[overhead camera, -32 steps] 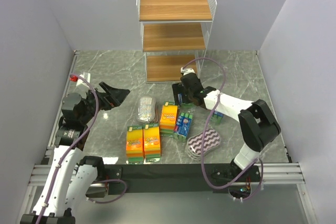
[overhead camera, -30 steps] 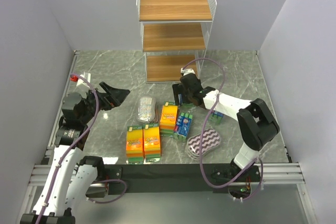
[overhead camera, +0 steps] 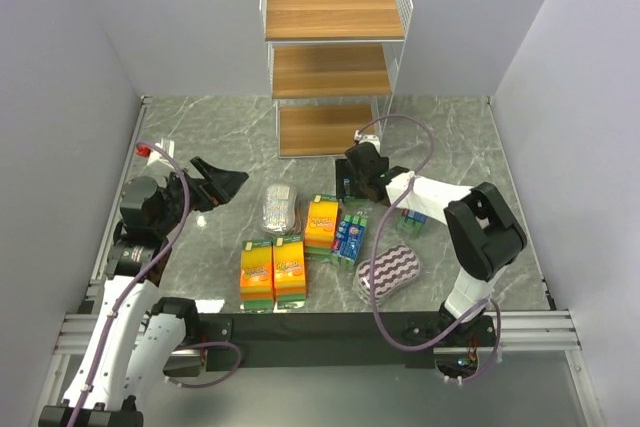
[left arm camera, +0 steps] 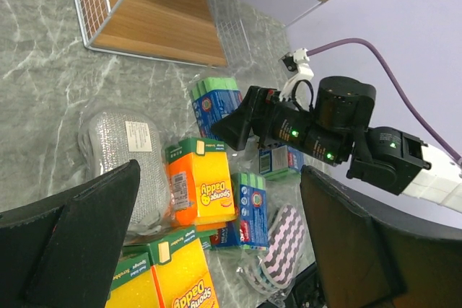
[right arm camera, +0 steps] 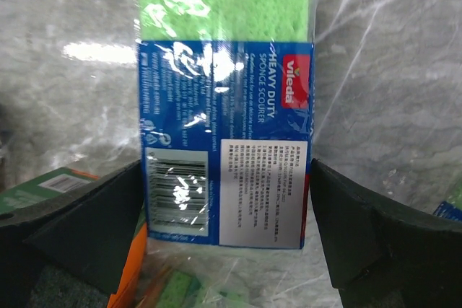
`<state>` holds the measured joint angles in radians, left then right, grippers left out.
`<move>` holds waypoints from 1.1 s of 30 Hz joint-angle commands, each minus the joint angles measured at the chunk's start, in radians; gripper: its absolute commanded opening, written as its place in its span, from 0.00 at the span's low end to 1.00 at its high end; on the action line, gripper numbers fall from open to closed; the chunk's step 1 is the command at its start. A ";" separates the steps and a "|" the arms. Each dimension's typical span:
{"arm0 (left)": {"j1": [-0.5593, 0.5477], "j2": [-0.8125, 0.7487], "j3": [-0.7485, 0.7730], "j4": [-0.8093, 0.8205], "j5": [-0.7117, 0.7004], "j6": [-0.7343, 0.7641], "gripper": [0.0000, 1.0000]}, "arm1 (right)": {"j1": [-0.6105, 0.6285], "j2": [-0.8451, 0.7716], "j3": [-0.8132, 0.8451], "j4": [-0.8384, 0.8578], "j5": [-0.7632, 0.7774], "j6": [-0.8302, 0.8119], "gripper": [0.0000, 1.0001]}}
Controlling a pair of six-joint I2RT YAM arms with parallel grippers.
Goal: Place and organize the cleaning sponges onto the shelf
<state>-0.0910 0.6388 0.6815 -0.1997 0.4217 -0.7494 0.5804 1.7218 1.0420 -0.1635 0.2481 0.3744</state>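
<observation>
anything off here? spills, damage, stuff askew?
Nothing stands out. The sponge packs lie loose at mixed angles on the table, wraps intact where visible; the shelf stands upright.

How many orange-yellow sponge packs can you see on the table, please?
3. A left pack and a right pack lie side by side at the front; a third pack lies just beyond, between the silvery-grey pack and a blue-green pack. None seems hidden.
</observation>
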 commanded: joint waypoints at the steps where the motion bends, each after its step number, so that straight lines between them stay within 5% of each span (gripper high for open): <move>1: 0.000 -0.002 -0.007 0.037 0.008 0.001 1.00 | 0.010 0.032 0.032 -0.034 0.037 0.034 0.97; 3: 0.000 -0.004 -0.011 0.039 0.005 0.001 0.99 | 0.012 0.035 0.027 -0.030 0.042 0.035 0.91; 6: 0.000 0.001 -0.020 0.052 0.011 -0.005 1.00 | 0.013 0.036 0.041 -0.024 0.056 0.035 0.55; 10: 0.000 0.005 -0.017 0.043 0.011 -0.002 0.99 | 0.010 0.027 0.082 -0.025 0.103 0.023 0.36; 29: 0.000 -0.028 -0.005 -0.003 -0.009 0.013 0.99 | -0.054 0.177 0.380 -0.036 0.197 -0.015 0.42; 33: 0.000 -0.037 -0.008 -0.003 -0.011 0.015 1.00 | -0.067 0.200 0.398 -0.024 0.192 -0.031 0.53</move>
<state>-0.0910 0.6167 0.6621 -0.2096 0.4202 -0.7483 0.5236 1.9179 1.3884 -0.2111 0.4103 0.3622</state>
